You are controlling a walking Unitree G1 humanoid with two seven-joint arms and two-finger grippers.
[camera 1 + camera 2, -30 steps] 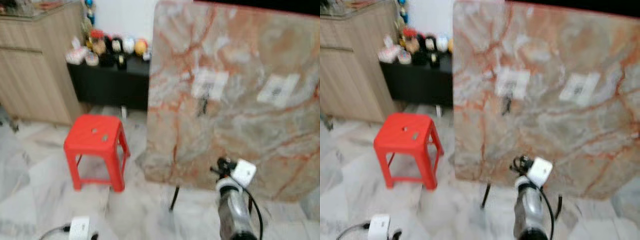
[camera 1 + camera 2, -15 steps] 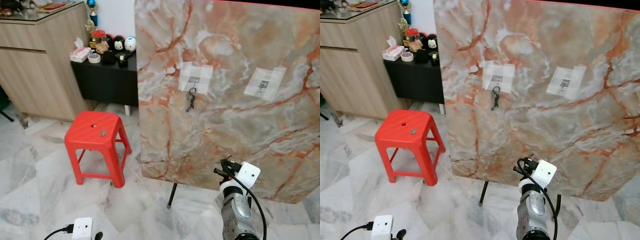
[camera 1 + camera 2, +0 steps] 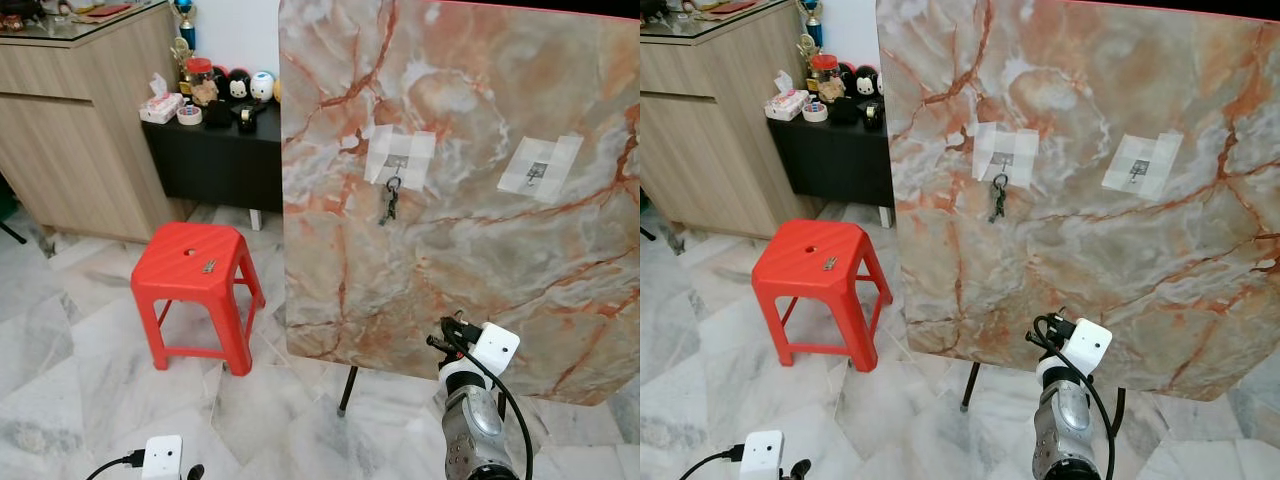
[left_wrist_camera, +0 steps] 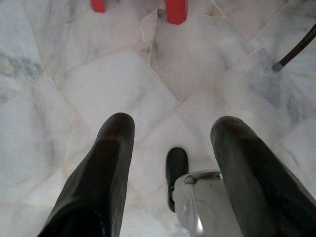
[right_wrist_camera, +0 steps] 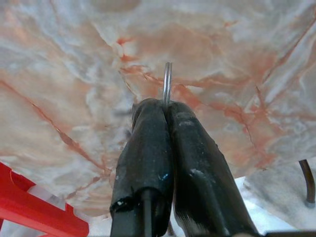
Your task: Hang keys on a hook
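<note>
The right gripper [image 5: 167,106] has its two black fingers pressed together on a thin metal key ring [image 5: 167,83], whose edge sticks out past the fingertips toward the marble board [image 3: 470,200]. That arm is raised low in front of the board, near its bottom edge. On the board, a set of keys [image 3: 389,203] hangs from the left hook [image 3: 396,163]; the right hook [image 3: 537,171] is bare. The left gripper [image 4: 170,128] hangs with its fingers spread wide above the marble floor [image 4: 98,84]. To the left of the board stands a red stool [image 3: 197,290] with a small object [image 3: 209,266] on its seat.
</note>
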